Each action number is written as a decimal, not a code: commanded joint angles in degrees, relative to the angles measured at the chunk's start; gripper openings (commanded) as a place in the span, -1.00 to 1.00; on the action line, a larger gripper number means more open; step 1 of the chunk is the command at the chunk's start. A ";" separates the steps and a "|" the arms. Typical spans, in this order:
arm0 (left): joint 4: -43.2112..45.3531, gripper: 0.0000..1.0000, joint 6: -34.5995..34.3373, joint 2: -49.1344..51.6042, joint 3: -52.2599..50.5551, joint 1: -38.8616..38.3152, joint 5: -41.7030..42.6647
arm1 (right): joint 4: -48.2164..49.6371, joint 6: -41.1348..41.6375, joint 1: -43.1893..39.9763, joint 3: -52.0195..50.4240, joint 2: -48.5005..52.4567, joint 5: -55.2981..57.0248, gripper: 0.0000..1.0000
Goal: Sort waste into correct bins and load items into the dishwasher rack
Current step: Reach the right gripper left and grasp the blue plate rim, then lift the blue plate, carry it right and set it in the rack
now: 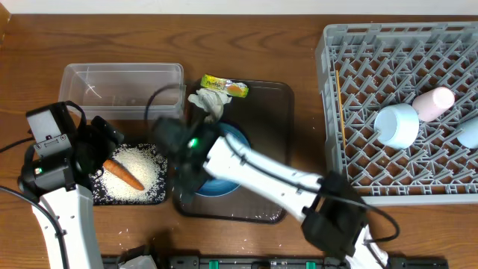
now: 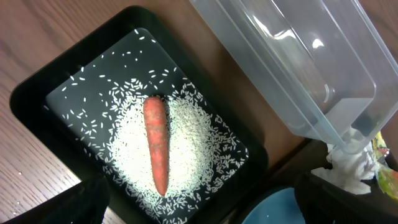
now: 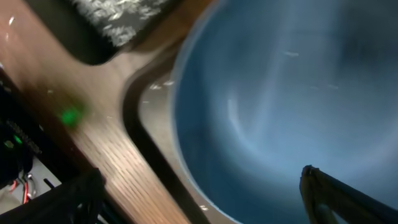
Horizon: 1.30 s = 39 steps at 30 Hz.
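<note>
The right claw hangs wide open and empty just over the big blue bowl on the brown tray, so a bad grab on its smooth rim could make it slip.

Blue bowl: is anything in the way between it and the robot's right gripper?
Nothing visible is in the way. The right gripper hangs open just above the blue bowl. Its wrist view is blurry, but it shows the bowl's inside straight below.
</note>
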 commanded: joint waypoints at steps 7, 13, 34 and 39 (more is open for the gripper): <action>-0.17 0.93 -0.33 0.11 0.68 0.31 -0.68 | 6.69 0.87 2.51 -7.06 -0.15 3.23 0.54; -0.17 0.94 -0.33 0.11 0.68 0.31 -0.68 | 11.15 2.27 2.40 -11.58 -0.15 3.17 0.20; -0.20 0.93 -0.33 0.11 0.68 0.31 -0.68 | 8.96 4.55 2.01 -4.98 -0.22 3.06 -0.98; -0.17 0.93 -0.33 0.11 0.68 0.31 -0.68 | -0.15 3.85 -0.87 7.45 -0.28 3.26 -0.98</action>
